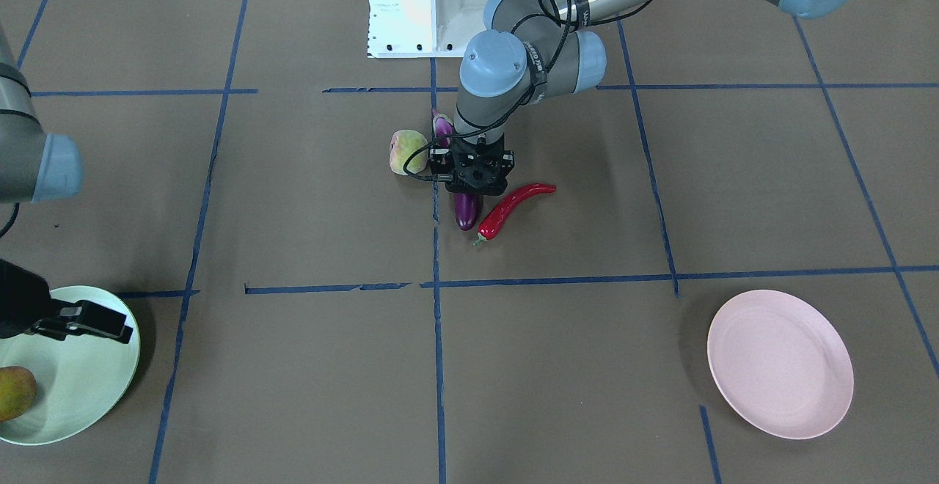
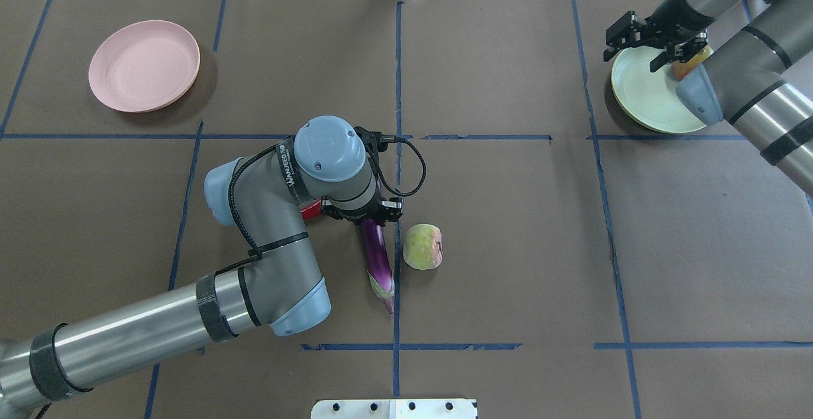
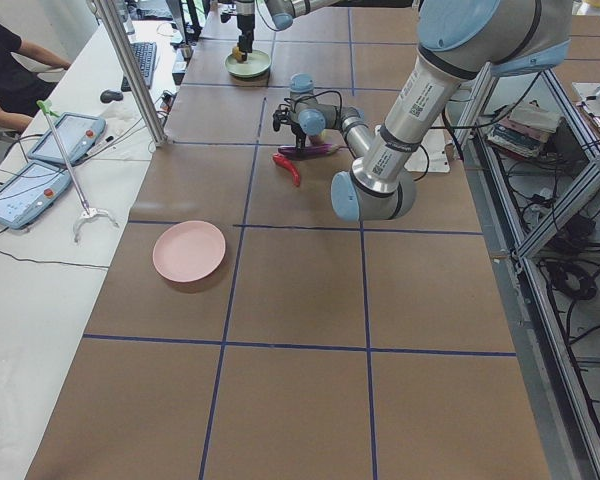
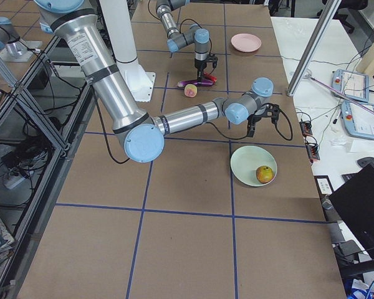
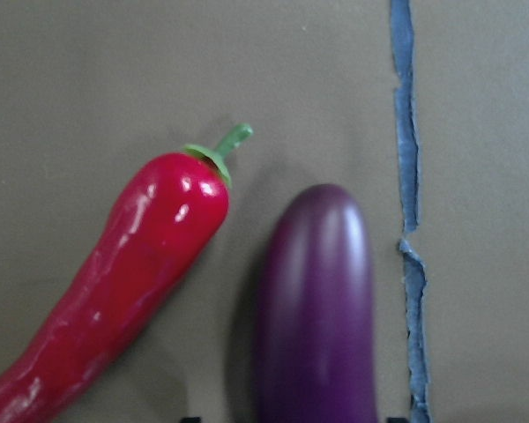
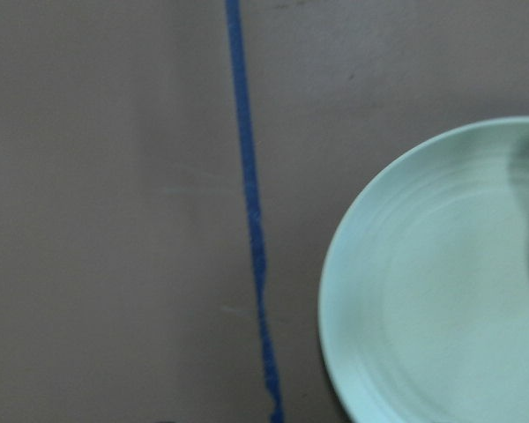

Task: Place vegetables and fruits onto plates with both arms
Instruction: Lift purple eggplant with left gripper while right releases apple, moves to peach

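Observation:
My left gripper [image 1: 472, 185] is down over the purple eggplant [image 1: 466, 213], which lies on the table. Its jaws stand open on either side of the eggplant in the left wrist view [image 5: 317, 300]. The red chili pepper [image 1: 511, 207] lies right beside the eggplant, and the peach [image 1: 407, 152] lies on its other side. My right gripper [image 2: 645, 41] is open and empty above the mint green plate [image 2: 648, 98]. The red-and-yellow mango [image 2: 689, 63] sits on that plate. The pink plate [image 2: 144, 65] holds nothing.
The white base block [image 1: 429, 4] stands at the robot's edge of the table. Blue tape lines [image 2: 398, 89] cross the brown table cover. Operator tablets [image 3: 65, 135] lie on a side table past the table's far edge.

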`<state>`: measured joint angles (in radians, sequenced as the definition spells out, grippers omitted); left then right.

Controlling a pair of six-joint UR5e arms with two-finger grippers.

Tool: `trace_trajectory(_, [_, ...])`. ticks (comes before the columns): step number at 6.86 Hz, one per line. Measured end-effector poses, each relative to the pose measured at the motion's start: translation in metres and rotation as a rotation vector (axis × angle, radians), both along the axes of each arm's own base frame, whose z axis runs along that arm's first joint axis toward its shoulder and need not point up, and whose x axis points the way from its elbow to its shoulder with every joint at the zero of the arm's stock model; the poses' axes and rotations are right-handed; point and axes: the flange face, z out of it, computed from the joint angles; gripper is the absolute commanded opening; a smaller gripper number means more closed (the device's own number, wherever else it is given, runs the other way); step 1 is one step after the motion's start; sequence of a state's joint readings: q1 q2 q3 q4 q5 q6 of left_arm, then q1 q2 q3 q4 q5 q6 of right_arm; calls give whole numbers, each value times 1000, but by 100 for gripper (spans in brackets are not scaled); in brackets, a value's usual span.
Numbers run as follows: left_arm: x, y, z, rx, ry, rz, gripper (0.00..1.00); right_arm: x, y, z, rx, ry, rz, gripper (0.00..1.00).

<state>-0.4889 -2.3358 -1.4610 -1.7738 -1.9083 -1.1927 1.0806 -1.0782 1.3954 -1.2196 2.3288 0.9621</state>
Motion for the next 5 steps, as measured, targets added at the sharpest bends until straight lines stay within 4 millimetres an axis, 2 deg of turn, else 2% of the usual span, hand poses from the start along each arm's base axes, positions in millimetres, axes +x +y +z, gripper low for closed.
trace_trajectory(1, [-18,-13,-14,7,26,-34,0,-33,33,-26,-34,-32,3,100])
trace_trajectory(2, [-52,-39,-28,12,56,-96,0,-73,75,-53,-49,-49,4,100])
trace_trajectory(3, [-91,-69,-33,21,73,-161,0,-109,114,-79,-60,-58,24,100])
trace_trajectory(4, [-130,-99,-22,24,66,-223,0,-142,148,-99,-69,-64,45,100])
trace_trajectory(5, [-172,-130,0,51,36,-264,0,-171,178,-116,-80,-74,48,100])
